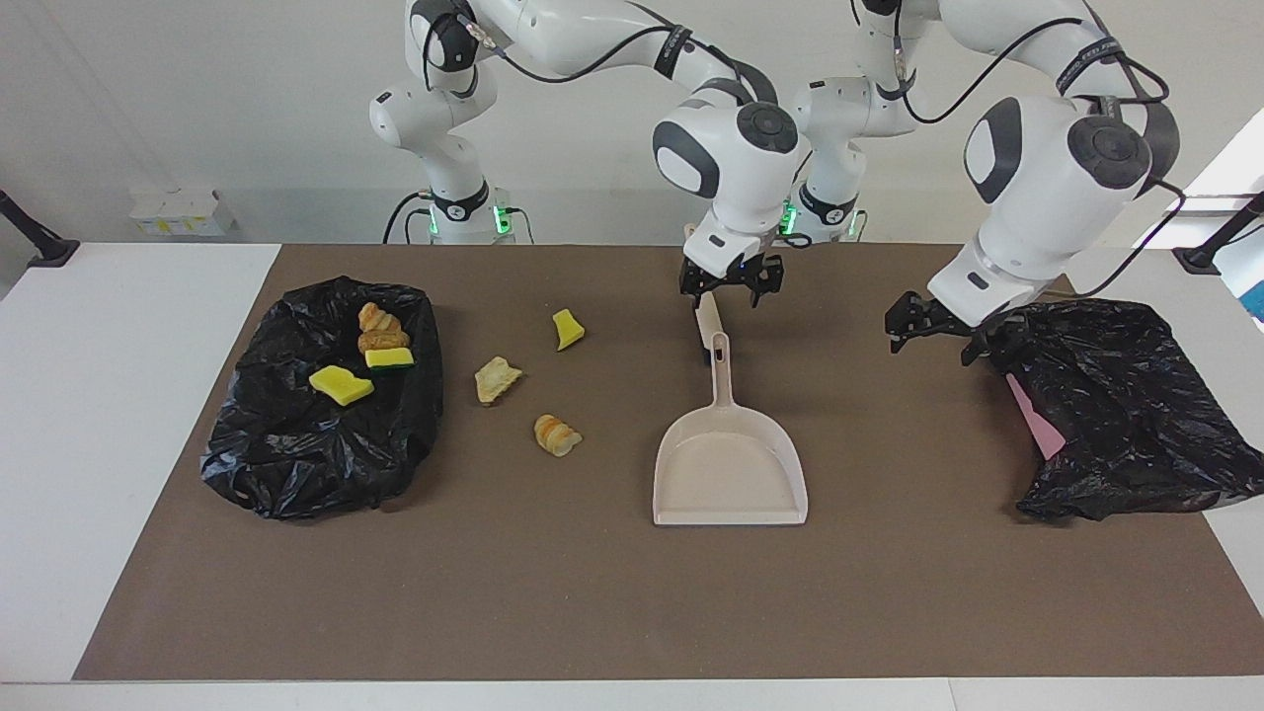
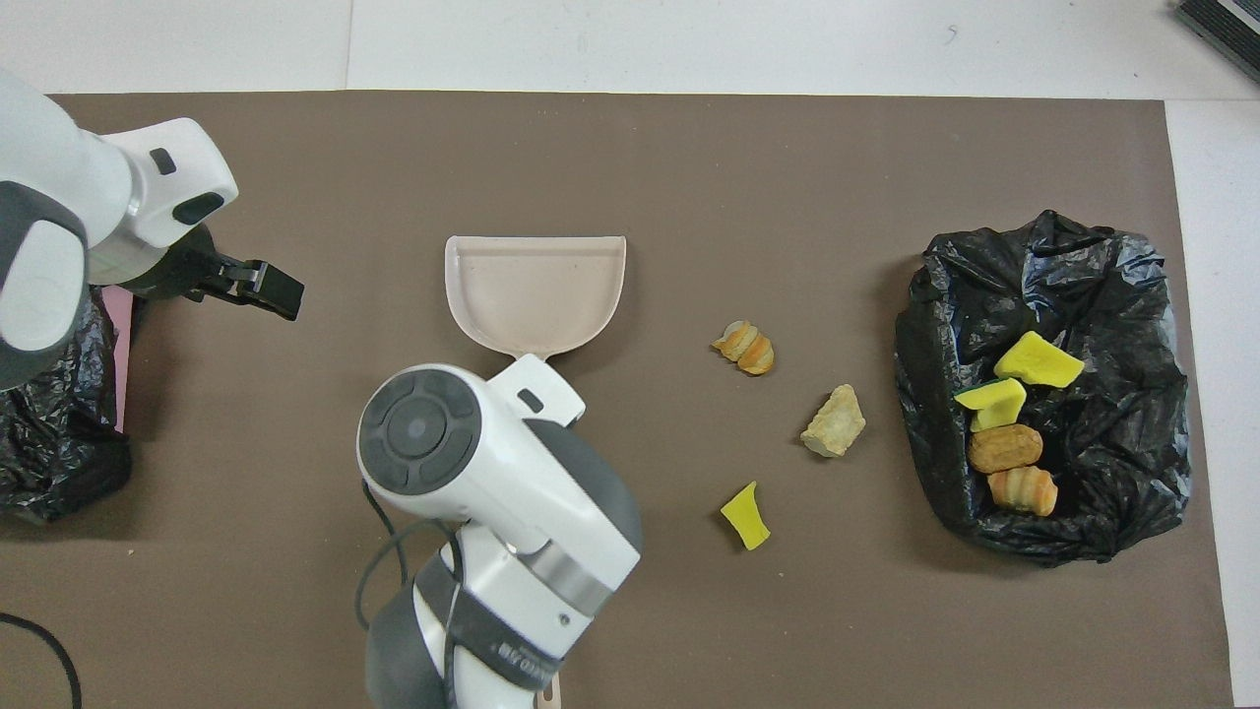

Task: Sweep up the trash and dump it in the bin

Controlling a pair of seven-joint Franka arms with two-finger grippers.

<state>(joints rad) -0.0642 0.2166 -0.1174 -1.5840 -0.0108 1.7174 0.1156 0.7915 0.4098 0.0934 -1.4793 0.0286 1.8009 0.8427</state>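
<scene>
The beige dustpan (image 1: 729, 469) (image 2: 536, 290) lies flat mid-mat, its handle pointing toward the robots. My right gripper (image 1: 731, 284) hangs open and empty over the handle's end, touching nothing; in the overhead view its own wrist hides it. Three pieces of trash lie loose on the mat: a yellow chunk (image 1: 567, 329) (image 2: 745, 516), a tan piece (image 1: 496, 379) (image 2: 834, 421) and a striped pastry (image 1: 557, 434) (image 2: 744, 347). Several more pieces sit in the black-bagged bin (image 1: 296, 454) (image 2: 1132, 295). My left gripper (image 1: 933, 334) (image 2: 266, 290) hovers open beside another black bag.
A crumpled black bag (image 1: 1126, 415) (image 2: 49, 433) with a pink sheet (image 1: 1032, 420) under it lies at the left arm's end. A short beige stick (image 1: 706, 321) lies by the dustpan handle, nearer to the robots. White tabletop borders the brown mat (image 1: 592, 592).
</scene>
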